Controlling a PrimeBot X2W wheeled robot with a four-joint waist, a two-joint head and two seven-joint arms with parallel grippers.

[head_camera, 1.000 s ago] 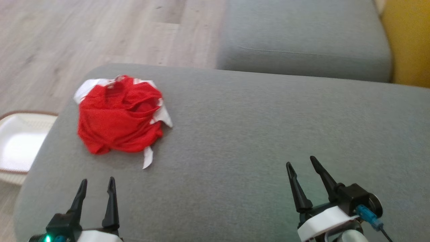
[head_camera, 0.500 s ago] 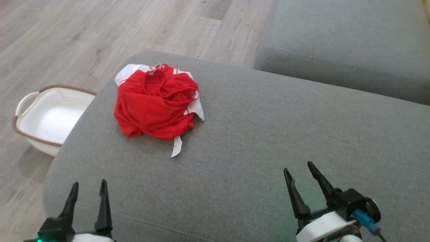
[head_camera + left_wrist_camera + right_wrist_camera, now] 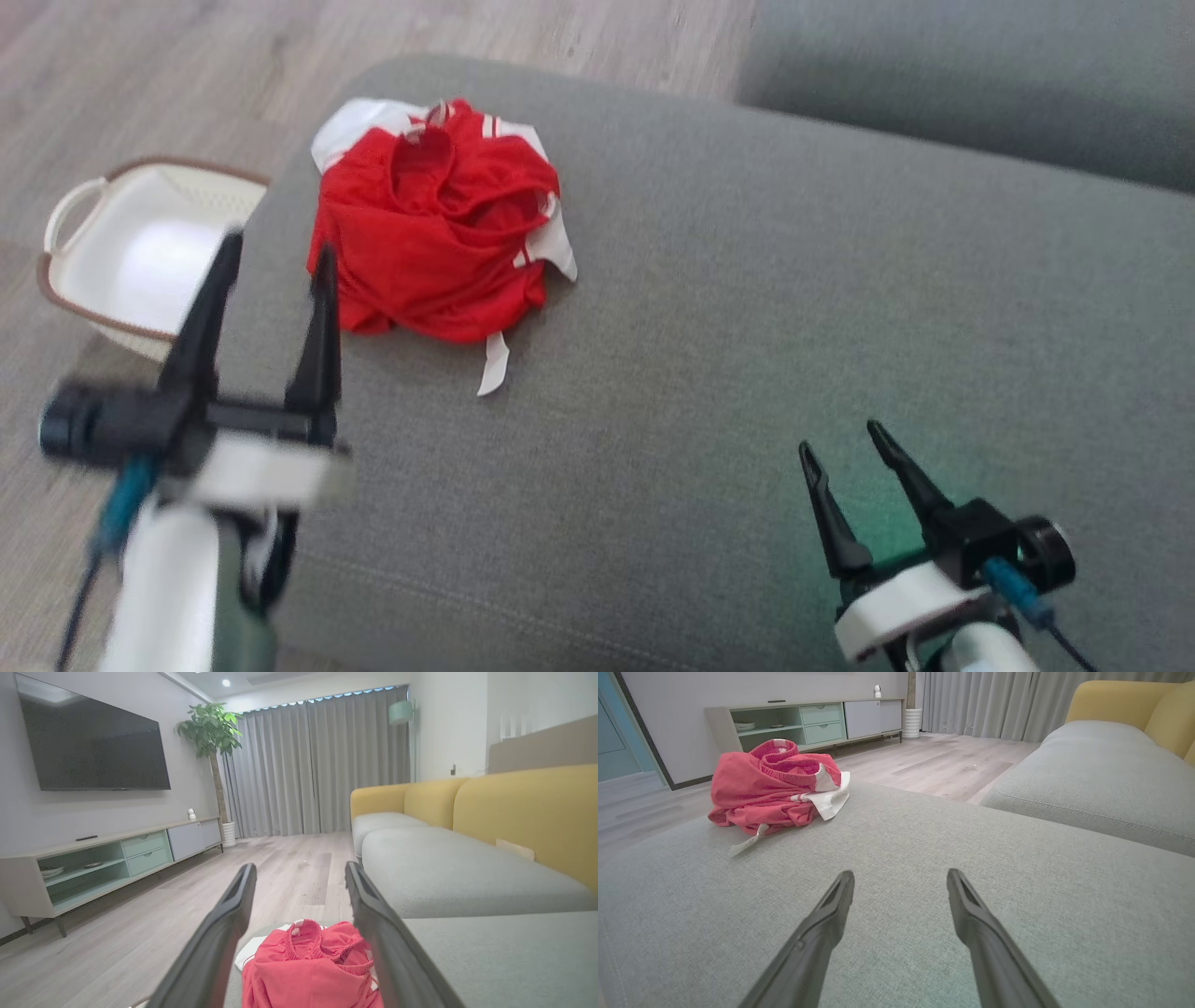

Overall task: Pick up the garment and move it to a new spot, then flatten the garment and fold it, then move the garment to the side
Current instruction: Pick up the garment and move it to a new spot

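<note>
The garment [image 3: 429, 219] is a crumpled red pair of shorts with white trim, lying near the far left corner of the grey sofa cushion [image 3: 747, 327]. My left gripper [image 3: 275, 247] hangs open just left of it, raised above the cushion's left edge, with nothing between its fingers. In the left wrist view the garment [image 3: 308, 970] lies below and ahead of the open fingers [image 3: 229, 919]. My right gripper [image 3: 845, 446] stands open over the cushion at the lower right, far from the garment [image 3: 775, 784], which the right wrist view shows at its upper left.
A white laundry basket [image 3: 70, 219] with a brown rim stands on the wooden floor left of the cushion. A second grey cushion [image 3: 971, 84] lies beyond, with yellow backrests [image 3: 528, 812]. A TV cabinet [image 3: 107, 858] stands along the wall.
My left arm has risen and reached forward, close to the garment's left side. The head camera has tilted down, shifting the whole picture. The right gripper has barely moved.
</note>
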